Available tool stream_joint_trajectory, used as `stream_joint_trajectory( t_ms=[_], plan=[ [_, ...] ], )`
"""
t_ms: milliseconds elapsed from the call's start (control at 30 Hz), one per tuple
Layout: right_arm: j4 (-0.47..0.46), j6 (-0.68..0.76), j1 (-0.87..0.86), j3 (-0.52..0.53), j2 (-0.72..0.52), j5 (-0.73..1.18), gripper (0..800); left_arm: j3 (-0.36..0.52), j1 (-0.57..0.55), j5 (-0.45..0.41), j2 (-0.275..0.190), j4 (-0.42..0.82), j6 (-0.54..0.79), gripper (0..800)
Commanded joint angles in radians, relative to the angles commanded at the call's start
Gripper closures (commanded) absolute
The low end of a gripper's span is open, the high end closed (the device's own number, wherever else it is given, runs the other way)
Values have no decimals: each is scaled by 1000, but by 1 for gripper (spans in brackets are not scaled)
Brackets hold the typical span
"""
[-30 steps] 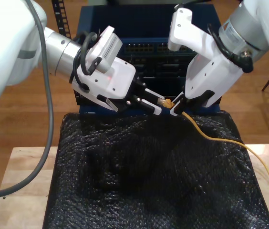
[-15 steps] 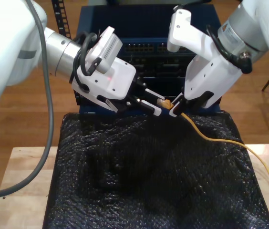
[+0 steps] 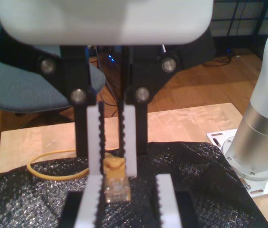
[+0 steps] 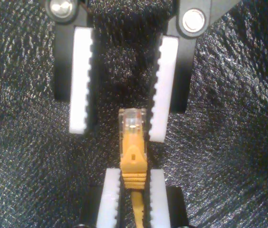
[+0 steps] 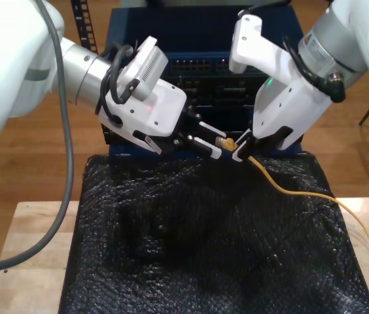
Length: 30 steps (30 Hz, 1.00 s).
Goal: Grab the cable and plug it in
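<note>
The yellow-orange cable [image 5: 289, 190] runs from the exterior view's right edge across the black mat up to my first gripper [image 5: 242, 149]. That gripper [image 3: 111, 171] is shut on the cable's orange boot [image 4: 133, 168] just behind the clear plug [image 4: 132, 122]. The plug [image 5: 222, 140] sticks out between the white toothed fingers of my second gripper [image 4: 118, 134], which is open and reaches in from the exterior view's left [image 5: 214, 140]. The plug lies close against one of its pads [image 4: 158, 95], with a gap to the other. Both grippers hover well above the mat's far edge.
Black bubble-textured mat [image 5: 197, 242] covers the wooden table [image 5: 31, 229]. A blue rack with rows of network ports [image 5: 197, 65] stands right behind the grippers. A blue chair [image 3: 24, 85] and an arm's base [image 3: 260, 142] show in the first wrist view.
The arm on the exterior view's right has edged slightly left, bringing the plug a little further between my second gripper's fingers. The other arm has hardly moved.
</note>
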Motion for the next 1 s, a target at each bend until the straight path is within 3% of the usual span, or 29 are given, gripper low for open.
stream_joint_trajectory(
  t_ms=[133,167,233,333,500,733,1000],
  plan=[
    [0,0,0,-2,0,0,779,11,2,-8,-2,0,2,762],
    [0,0,0,0,0,0,747,14,2,-9,-2,0,2,766],
    [3,-3,3,0,2,2,573,14,2,-9,-3,0,2,784],
    [46,-51,3,0,3,2,394,14,2,-9,-3,0,2,797],
    [104,-117,-5,-5,2,9,161,9,2,-9,-3,0,0,797],
    [101,-158,-20,-29,-21,9,39,3,9,0,9,-43,-11,797],
    [101,-181,-26,-37,-74,9,31,-25,48,55,68,-106,-54,798]
  ],
)
